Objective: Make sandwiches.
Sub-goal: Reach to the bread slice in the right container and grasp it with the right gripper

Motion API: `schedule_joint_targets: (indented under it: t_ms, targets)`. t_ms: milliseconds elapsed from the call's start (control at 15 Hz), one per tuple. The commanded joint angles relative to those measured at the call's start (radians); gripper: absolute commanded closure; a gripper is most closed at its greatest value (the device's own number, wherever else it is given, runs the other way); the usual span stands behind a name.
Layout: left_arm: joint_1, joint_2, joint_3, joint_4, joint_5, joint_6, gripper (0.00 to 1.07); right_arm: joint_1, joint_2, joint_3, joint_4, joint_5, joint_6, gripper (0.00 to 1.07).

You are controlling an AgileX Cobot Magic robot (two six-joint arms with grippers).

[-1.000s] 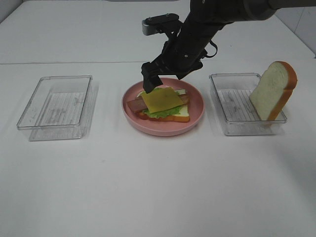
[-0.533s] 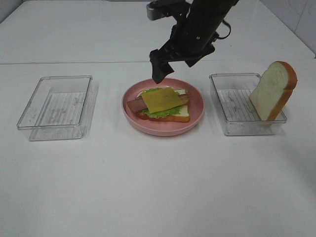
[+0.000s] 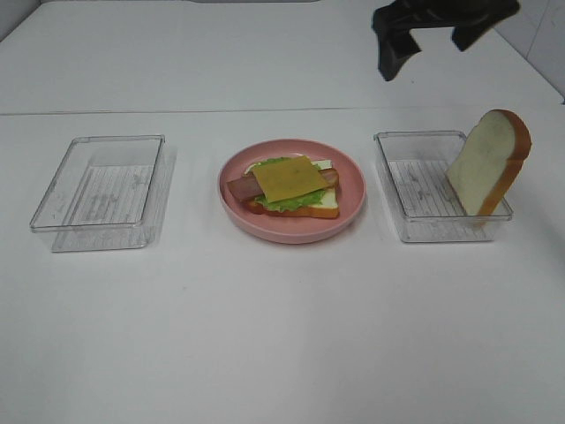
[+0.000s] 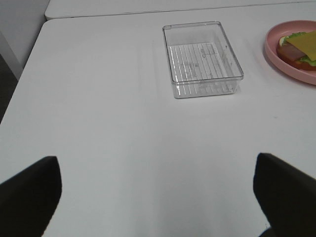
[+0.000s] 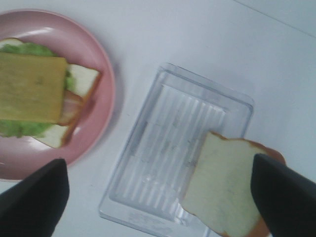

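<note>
We see a big white bench [image 3: 282, 336] that fills the whole scene. Three things sit on it in a row from left to right.

On the left is a clear plastic tray [image 3: 101, 190]. Nothing lies in it. On the right is another clear tray [image 3: 415, 216]. A slice of white bread [image 3: 488, 163] with an orange-brown crust stands up in that right tray, leaning at the tray's right side.

In the middle, between the two trays, is a round pink plate [image 3: 349, 212]. The open sandwich [image 3: 290, 185] lies flat on this plate. At the bottom is a white bread slice. On that we see ruffled green lettuce, then a brown bacon strip that pokes out on the left. On top lies a yellow cheese slice [image 3: 289, 177]. There is no bread on top of the cheese.

The right hand [image 3: 433, 40] is black. It hangs high up at the far right, above the bench and well apart from the plate. Its two fingers are spread wide and it holds nothing. In its own camera we look down between the dark fingers [image 5: 32, 197] at the right tray, the standing bread and part of the pink plate.

The left hand [image 4: 158, 197] does not show in the high view. In its own camera its two dark fingers are far apart with only bare bench between them, so it is let go too. Beyond it we see the left tray and the edge of the plate.
</note>
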Motion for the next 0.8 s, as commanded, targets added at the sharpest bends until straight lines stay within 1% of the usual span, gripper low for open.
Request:
schedule_joint_targets:
  t_ms: [67,133,333,400,600,667,800]
  targets:
    - [0.004,-0.006,0.002,-0.007,-0.004,-0.001,0.09,-0.080,-0.007,0.002,0.002,0.050,0.014,0.10]
    - [0.004,-0.006,0.002,-0.007,-0.004,-0.001,0.09,-0.123,-0.007,0.002,0.003,0.062,0.015,0.10]
    - [0.004,-0.006,0.002,-0.007,-0.004,-0.001,0.09,-0.194,-0.007,0.002,0.014,0.074,0.017,0.10]
    - [0.004,-0.006,0.002,-0.007,-0.004,-0.001,0.09,-0.242,-0.007,0.002,0.056,0.074,0.012,0.10]
    - [0.004,-0.006,0.002,-0.007,-0.004,-0.001,0.09,-0.313,0.003,0.003,0.098,0.074,0.007,0.10]
    - [0.004,-0.006,0.002,-0.007,-0.004,-0.001,0.09,-0.348,0.025,0.003,0.152,0.075,-0.002,0.10]
    - [0.004,-0.006,0.002,-0.007,-0.004,-0.001,0.09,-0.359,0.065,0.003,0.202,0.075,-0.032,0.10]
